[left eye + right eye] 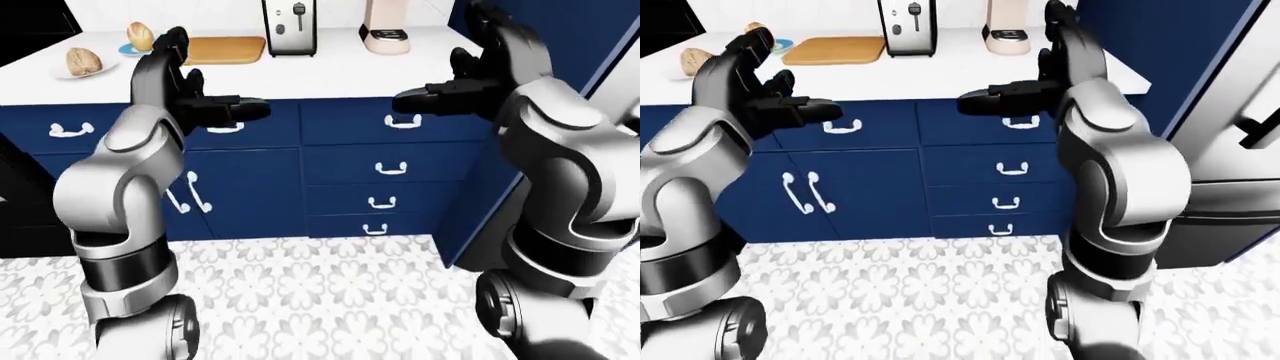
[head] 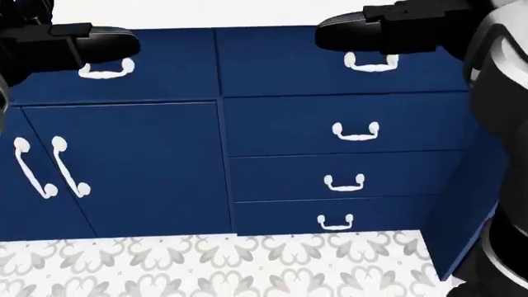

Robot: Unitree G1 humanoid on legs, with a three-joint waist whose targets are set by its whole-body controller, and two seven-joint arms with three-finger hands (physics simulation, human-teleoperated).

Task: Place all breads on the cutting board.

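Two breads lay on the white counter [image 1: 330, 71], both above and left of the left hand [image 1: 215, 105] in the left-eye view: one [image 1: 84, 61] on a white plate, one [image 1: 140, 35] on a blue plate just left of the single empty cutting board [image 1: 224, 49]. Both the left hand and the right hand [image 1: 440, 96] hung spread, holding nothing, over the blue drawers [image 2: 346, 130].

The white counter [image 1: 330, 75] runs along the top of the left-eye view, above blue drawers. On it, at the left, one bread [image 1: 84, 61] lies on a white plate [image 1: 60, 73]. Near it a second bread [image 1: 140, 35] sits on a blue plate [image 1: 128, 50]. Just beside is the wooden cutting board [image 1: 225, 50], then a toaster [image 1: 289, 28] and a beige appliance [image 1: 385, 30].
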